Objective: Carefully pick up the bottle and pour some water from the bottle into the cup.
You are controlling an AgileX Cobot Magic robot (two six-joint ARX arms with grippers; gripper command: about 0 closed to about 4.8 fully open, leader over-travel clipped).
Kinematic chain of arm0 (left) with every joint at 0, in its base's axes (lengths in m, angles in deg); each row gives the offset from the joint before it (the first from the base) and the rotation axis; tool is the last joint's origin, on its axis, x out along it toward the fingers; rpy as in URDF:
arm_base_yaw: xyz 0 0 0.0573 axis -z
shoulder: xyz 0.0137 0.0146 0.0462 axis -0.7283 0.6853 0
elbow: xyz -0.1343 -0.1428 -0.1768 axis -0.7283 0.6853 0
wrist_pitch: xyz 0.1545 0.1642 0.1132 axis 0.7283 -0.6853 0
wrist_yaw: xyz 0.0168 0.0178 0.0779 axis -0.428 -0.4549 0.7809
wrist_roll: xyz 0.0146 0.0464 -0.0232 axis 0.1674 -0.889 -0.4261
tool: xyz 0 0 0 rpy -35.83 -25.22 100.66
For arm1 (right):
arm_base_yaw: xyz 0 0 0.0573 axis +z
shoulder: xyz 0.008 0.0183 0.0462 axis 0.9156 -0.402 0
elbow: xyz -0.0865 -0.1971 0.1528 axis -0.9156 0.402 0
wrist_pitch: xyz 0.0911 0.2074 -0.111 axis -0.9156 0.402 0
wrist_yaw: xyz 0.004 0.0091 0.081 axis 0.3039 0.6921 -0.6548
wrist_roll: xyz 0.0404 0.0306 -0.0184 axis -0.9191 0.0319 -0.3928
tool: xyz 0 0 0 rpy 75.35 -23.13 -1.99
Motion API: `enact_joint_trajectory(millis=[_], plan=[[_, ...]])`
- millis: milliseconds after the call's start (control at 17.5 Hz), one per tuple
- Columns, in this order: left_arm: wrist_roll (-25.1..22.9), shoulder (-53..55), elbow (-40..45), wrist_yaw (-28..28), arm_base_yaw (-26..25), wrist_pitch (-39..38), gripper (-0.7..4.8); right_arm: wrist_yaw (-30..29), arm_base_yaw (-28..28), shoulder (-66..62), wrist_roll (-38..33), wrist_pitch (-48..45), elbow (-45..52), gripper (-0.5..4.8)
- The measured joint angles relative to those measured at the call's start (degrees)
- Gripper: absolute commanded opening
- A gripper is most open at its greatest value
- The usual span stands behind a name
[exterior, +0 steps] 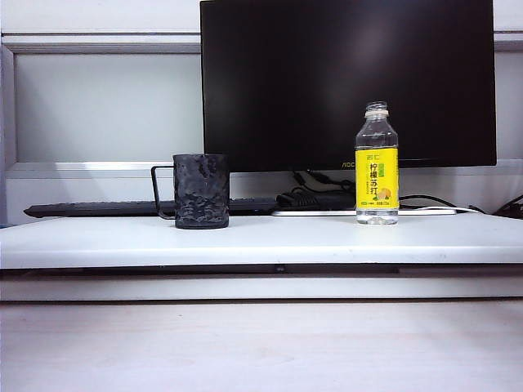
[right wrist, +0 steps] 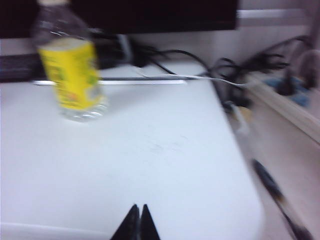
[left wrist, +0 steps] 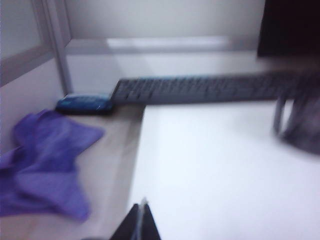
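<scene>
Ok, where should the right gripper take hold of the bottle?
Probably the labelled body of the bottle, approached level from the front. It stands upright and uncapped on the white platform, so avoid the neck and keep it vertical. The right gripper is shut and must open first.

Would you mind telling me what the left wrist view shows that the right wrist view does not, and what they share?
Only the left wrist view shows the purple cloth and the blurred cup, plus the shut left gripper. Only the right wrist view shows the bottle, upright with no cap, the tangled cables and the shut right gripper. Both show the white table, the keyboard and the dark monitor; neither gripper touches anything.
</scene>
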Motion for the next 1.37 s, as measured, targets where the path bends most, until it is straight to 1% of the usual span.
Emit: enact_joint_trajectory(millis=[57, 115, 172, 229, 286, 344, 458, 516, 573, 630, 687, 745, 802, 859, 916, 1031, 1088, 1146, 1203, 1317, 1375], plan=[[2.38, 0.00, -1.11, -0.37, 0.00, 0.42, 2.95, -1.62, -0.02, -0.02, -0.07, 0.59, -3.41, -0.01], [3.89, 0.02, -3.02, -0.42, 0.00, 1.46, 3.57, -1.95, 0.00, -0.04, -0.04, 0.20, -6.93, 0.05], [4.94, 0.00, -5.44, -0.44, 0.00, 2.86, 3.77, -1.95, 0.00, 0.04, -0.02, -0.74, -11.52, 1.00], [5.62, 0.00, -8.41, -0.70, 0.00, 3.91, 3.77, -1.42, -0.02, -0.11, 0.22, -1.86, -15.82, 2.37], [5.62, 0.02, -11.43, -1.22, 0.00, 4.31, 3.77, -0.79, -0.02, -0.83, 0.57, -2.21, -19.34, 3.02], [5.86, 0.44, -15.37, -1.88, 0.02, 5.33, 3.77, 0.28, -0.02, -3.76, 0.68, -2.25, -24.20, 3.12], [6.03, 3.58, -19.96, -2.56, 0.02, 7.41, 3.78, 1.03, -0.02, -11.17, 0.72, -3.30, -30.82, 3.17], [6.05, 5.81, -20.83, -3.54, 0.02, 7.56, 4.04, 0.22, 0.00, -15.47, 1.49, -4.98, -32.94, 3.20], [6.27, 10.82, -22.25, -6.60, 0.04, 7.39, 4.09, -2.54, -0.04, -20.26, 2.67, -6.47, -35.17, 3.49], [6.25, 17.05, -24.85, -11.13, 0.04, 7.89, 4.15, -6.34, 0.00, -26.51, 3.10, -8.33, -39.12, 4.15], [6.27, 22.38, -28.22, -15.28, 0.11, 8.76, 4.41, -8.50, 0.00, -31.08, 3.61, -9.38, -42.45, 4.57], [6.51, 26.73, -31.06, -19.12, 0.13, 10.25, 4.67, -9.94, 0.00, -33.99, 3.69, -9.33, -44.59, 4.73], [7.23, 31.10, -33.33, -23.04, 0.13, 10.36, 4.68, -13.07, 0.00, -37.88, 3.37, -8.48, -47.23, 4.77], [9.57, 36.76, -36.33, -26.99, 0.66, 10.16, 4.68, -16.87, 0.04, -42.34, 3.26, -7.30, -49.83, 4.79], [12.24, 42.07, -38.80, -28.20, 3.06, 9.79, 4.68, -19.85, 0.96, -48.37, 3.21, -3.76, -53.31, 4.79], [13.16, 47.58, -39.60, -29.00, 8.48, 9.38, 4.68, -20.11, 3.23, -55.76, 3.41, 1.11, -56.37, 4.79], [13.16, 52.78, -39.93, -29.46, 12.52, 9.99, 4.68, -20.15, 4.07, -59.34, 3.43, 2.03, -57.35, 4.79], [13.14, 56.37, -39.85, -29.16, 15.41, 10.23, 4.67, -20.15, 4.68, -62.47, 3.78, 1.16, -57.94, 4.79], [13.18, 60.17, -39.63, -27.61, 20.13, 11.04, 4.67, -19.89, 5.64, -66.27, 4.68, 0.24, -57.92, 4.79], [12.79, 66.53, -39.74, -23.19, 27.76, 16.98, 4.68, -18.40, 6.16, -72.67, 7.39, 0.04, -57.99, 4.79], [11.63, 68.54, -39.74, -20.87, 29.57, 18.23, 4.74, -18.03, 6.19, -76.08, 8.92, 0.68, -57.94, 4.79]])
